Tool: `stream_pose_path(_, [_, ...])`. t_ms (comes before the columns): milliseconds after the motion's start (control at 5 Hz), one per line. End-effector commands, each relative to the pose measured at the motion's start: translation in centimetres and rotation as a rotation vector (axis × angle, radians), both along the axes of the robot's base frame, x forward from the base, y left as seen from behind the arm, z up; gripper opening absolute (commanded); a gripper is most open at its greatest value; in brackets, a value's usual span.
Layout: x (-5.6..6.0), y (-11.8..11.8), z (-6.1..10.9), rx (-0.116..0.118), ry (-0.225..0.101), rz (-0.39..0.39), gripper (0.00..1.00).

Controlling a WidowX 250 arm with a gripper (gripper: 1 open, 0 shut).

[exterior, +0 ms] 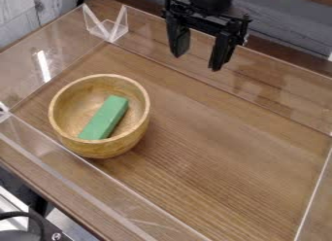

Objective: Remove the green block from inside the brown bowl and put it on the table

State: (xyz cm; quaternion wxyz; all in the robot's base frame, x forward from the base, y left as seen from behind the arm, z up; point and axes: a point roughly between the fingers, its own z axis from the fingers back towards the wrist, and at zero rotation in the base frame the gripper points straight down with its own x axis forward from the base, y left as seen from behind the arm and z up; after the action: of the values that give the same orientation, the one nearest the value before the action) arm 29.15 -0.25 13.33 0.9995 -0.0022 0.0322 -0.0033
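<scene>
The pincer (197, 48), seen from my remote station, hung from the black arm at the top of the view, its dark fingers (218, 52) pointing down and standing wide apart. Nothing lay between them; they held nothing and touched nothing, and they hovered above the far part of the table (240, 138), clear of its surface.

The green block (104, 119) lay inside the brown bowl (76, 131), resting flat on the bottom and set on a diagonal, one end toward the near-left rim and the other toward the far-right rim. I noted that the block sat well apart from the pincer, to the left and nearer the camera. The bowl, round and thick-walled, of light wood, stood upright on the left part of the table, near the front wall.

The table showed brown wood grain running in streaks. Low clear walls (155, 212) bordered it on every visible side, catching pale reflections. At the far-left corner a clear folded piece (107, 23) rose above the wall in a V shape. Behind the walls I saw a grey, blurred background; at the lower-left corner, dark cables (23, 223) lay outside the enclosure.
</scene>
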Motion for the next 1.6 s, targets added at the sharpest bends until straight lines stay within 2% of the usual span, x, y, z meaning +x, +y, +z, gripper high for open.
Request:
stream_pose_path(0, [-0.4,0.2,-0.6,0.000,0.014,0.007,1.00])
stream_pose_path(200, [-2.3,1.7,-0.2,0.001,-0.007,0.050,1.00])
stream_pose_path(600, [-5.1,6.0,0.6,0.003,-0.072,0.105,1.00])
stream_pose_path(800, [-5.8,7.3,0.4,0.007,-0.083,0.119,1.00])
stream_pose_path(1400, [-6.3,7.5,-1.2,0.007,-0.056,0.136,1.00])
